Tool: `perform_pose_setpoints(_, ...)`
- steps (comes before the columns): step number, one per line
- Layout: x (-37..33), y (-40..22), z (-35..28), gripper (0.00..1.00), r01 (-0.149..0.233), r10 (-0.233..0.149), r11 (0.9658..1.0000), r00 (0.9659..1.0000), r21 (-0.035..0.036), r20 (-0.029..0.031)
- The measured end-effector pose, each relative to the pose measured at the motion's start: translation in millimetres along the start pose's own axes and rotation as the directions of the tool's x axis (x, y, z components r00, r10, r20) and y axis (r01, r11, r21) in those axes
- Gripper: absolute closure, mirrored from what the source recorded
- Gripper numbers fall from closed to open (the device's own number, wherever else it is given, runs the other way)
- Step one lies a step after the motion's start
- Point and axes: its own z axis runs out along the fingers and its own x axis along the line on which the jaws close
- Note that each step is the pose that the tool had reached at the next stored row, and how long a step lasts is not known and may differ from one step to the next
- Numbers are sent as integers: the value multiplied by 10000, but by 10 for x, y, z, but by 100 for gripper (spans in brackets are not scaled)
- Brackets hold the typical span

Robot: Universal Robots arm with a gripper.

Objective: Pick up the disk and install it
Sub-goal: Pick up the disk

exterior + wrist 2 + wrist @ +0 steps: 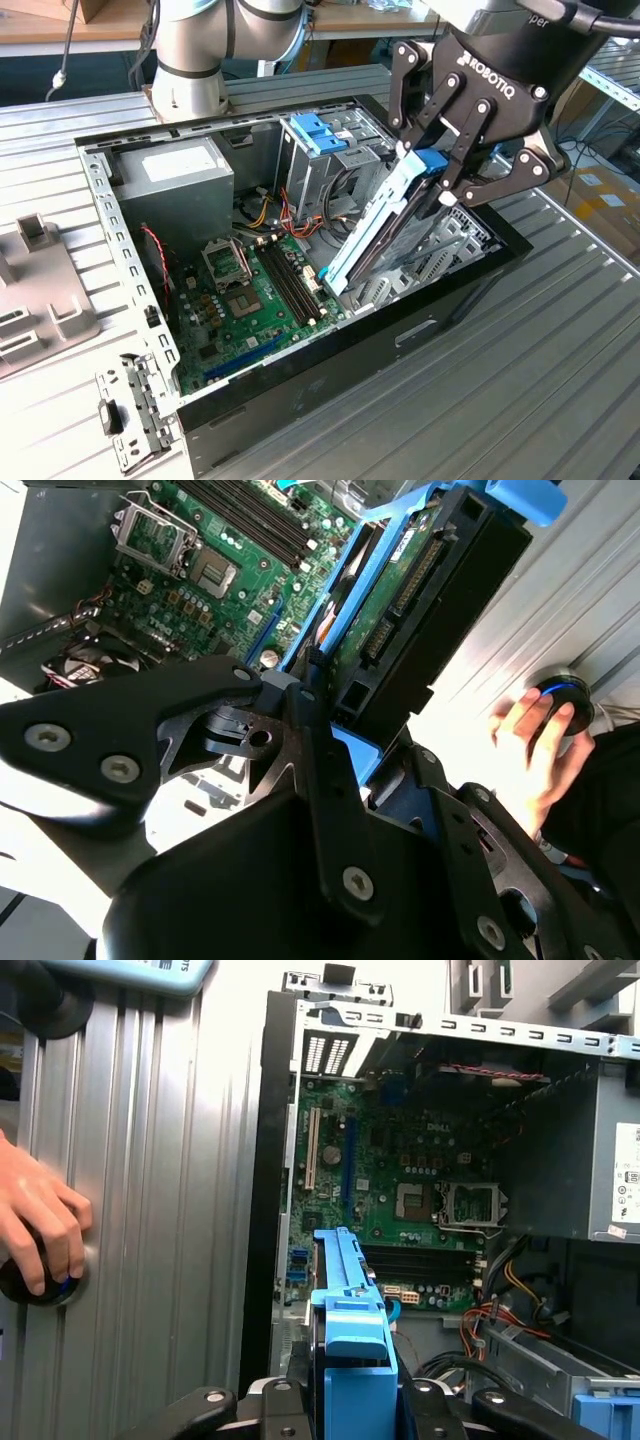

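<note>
Exterior view: the end effector [428, 172] angles down over the open case [330, 362], clamping the tilted disk [372, 228].

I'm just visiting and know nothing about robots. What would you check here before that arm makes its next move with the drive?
1. Grip: gripper shut on the disk at its upper end: ok.
2. Disk above the open case: ok.
3. Disk lying flat in place: not ok, it stands tilted.
4. Its lower end free of the cables: cannot tell.
5. Person's hand outside the case, on a round button: ok.
</note>
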Motion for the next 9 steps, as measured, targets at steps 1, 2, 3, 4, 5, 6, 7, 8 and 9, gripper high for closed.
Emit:
perform_pose_setpoints(1, 5, -2, 0, 63, 1, -1, 10000, 10000, 0, 1)
perform_pose_setpoints(2, 7, -4, -1, 63, 1, -1, 10000, 10000, -1, -1)
perform_pose_setpoints(3, 10, -5, -1, 63, 0, 0, 10000, 10000, -1, 0)
perform_pose_setpoints(4, 12, -7, -1, 63, 0, 0, 10000, 10000, -1, 0)
perform_pose_setpoints(5, 14, -8, -2, 63, 1, -1, 10000, 10000, -2, -1)
perform_pose_setpoints(6, 16, -9, -1, 63, 0, 0, 10000, 10000, -2, 0)
perform_pose_setpoints(7, 18, -10, -1, 63, 0, 0, 10000, 10000, -2, 0)
perform_pose_setpoints(8, 22, -14, -2, 63, 1, -1, 10000, 10000, -3, 1)
perform_pose_setpoints(9, 24, -16, -2, 63, 0, 0, 10000, 10000, -4, 0)
